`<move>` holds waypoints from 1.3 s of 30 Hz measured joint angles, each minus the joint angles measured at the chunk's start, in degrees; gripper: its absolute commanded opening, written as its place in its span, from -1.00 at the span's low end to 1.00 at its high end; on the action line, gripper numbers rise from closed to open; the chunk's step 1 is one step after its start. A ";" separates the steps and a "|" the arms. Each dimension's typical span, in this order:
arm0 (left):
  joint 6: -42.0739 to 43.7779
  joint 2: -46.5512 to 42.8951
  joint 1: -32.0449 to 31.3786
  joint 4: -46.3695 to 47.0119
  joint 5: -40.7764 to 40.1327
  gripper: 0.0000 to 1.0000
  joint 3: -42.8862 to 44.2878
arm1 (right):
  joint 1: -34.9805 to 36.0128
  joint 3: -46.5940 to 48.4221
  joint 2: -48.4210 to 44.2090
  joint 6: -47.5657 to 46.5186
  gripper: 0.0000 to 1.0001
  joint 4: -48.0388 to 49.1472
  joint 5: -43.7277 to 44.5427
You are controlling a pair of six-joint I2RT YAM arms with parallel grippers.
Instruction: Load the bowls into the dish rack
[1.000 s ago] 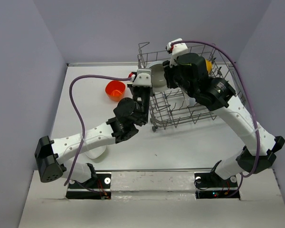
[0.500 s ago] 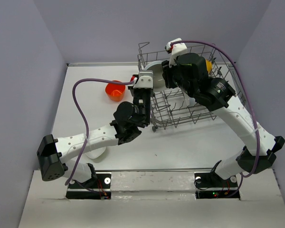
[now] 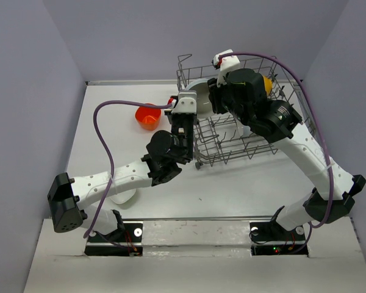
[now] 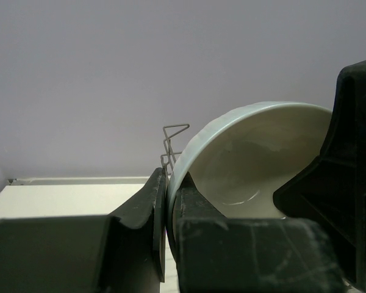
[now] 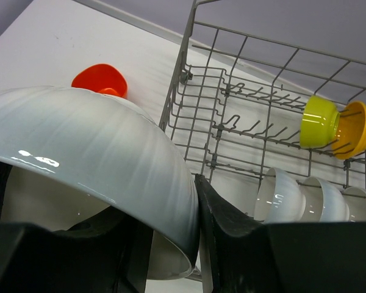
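A white bowl [image 3: 202, 97] hangs tilted on edge at the left end of the dish rack [image 3: 232, 157], held between both arms. My left gripper [image 3: 184, 105] is shut on its rim; in the left wrist view the fingers [image 4: 169, 183] pinch the thin edge of the bowl [image 4: 250, 152]. My right gripper [image 3: 216, 97] is shut on the opposite wall of the bowl [image 5: 97, 146], one finger inside and one finger [image 5: 216, 213] outside. A red-orange bowl [image 3: 148, 116] sits on the table left of the rack.
Inside the rack [image 5: 183, 75] stand a lime green bowl [image 5: 319, 122], an orange-yellow bowl [image 5: 357, 128] and three white bowls [image 5: 280, 195]. Another white bowl [image 3: 123, 195] lies on the table under my left forearm. Purple walls enclose the table.
My left arm has edged right toward the rack with the white bowl. In the last half second nothing has visibly moved.
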 measured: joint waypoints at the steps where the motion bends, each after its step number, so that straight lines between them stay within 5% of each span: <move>1: -0.02 0.00 -0.02 0.00 0.00 -1.00 0.00 | 0.00 0.00 -0.02 0.00 -0.27 0.02 0.00; 26: -0.79 0.22 0.00 -0.70 -0.15 -1.00 0.39 | -0.02 -0.11 -0.07 -0.02 -0.27 0.09 0.02; 39: -16.83 2.62 0.09 -27.82 -1.03 -1.00 14.78 | -0.59 -0.11 -2.08 -0.17 -0.28 0.59 2.27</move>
